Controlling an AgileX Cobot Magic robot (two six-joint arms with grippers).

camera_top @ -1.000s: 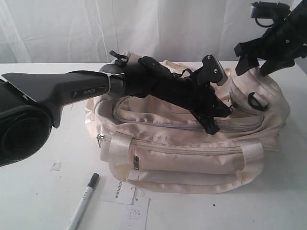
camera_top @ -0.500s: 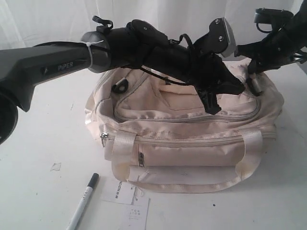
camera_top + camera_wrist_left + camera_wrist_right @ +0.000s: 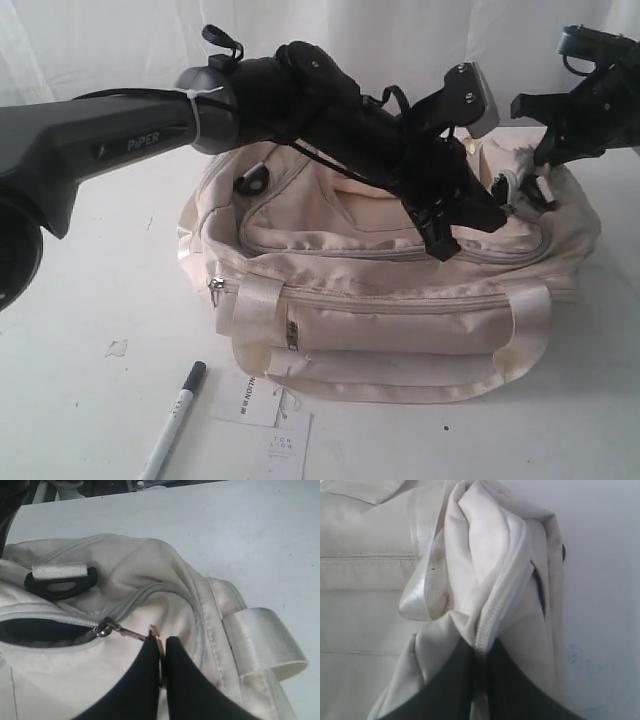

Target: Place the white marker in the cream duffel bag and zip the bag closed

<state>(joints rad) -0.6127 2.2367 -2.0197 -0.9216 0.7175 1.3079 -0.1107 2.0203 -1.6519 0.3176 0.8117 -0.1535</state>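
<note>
The left jaws are pinched tight on the zip pull [image 3: 131,631], with a dark slit of open zip behind it. The right jaws clamp the bunched end seam of the bag [image 3: 400,300]. The marker [image 3: 176,418] lies on bare worktop [image 3: 110,290] in front of the bag, just beside the tags [image 3: 265,425] and clear of both arms.

The cream duffel bag [image 3: 400,300] slumps, top zipper part open on black lining, its pull in the left gripper [image 3: 161,647], its end bunched in the right gripper [image 3: 481,647]. The black-capped white marker [image 3: 172,420] lies well apart from both.
</note>
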